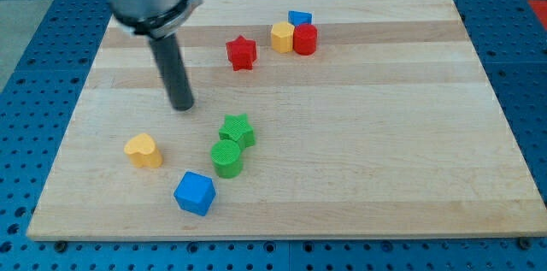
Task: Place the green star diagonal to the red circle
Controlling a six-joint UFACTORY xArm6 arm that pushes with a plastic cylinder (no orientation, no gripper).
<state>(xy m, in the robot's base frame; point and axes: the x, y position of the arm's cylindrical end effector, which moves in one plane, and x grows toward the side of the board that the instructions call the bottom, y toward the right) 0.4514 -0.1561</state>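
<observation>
My tip point(181, 106) on the surface point(385, 134), left and slightly far of green star point(237, 129), apart; red circle point(305, 39) far right; no hand to open or close

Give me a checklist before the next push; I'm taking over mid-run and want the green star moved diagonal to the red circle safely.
1. Tip located: ok. My tip rests on the board, up-left of the green star.
2. Tip touching star: not ok, a gap shows.
3. Star free to move: not ok. The green cylinder sits right against its lower side.
4. Target visible: ok. The red circle is near the view's top, beside the yellow block.
5. Path clear: ok. The red star lies left of it.
6. Star already diagonal and close: not ok.
</observation>
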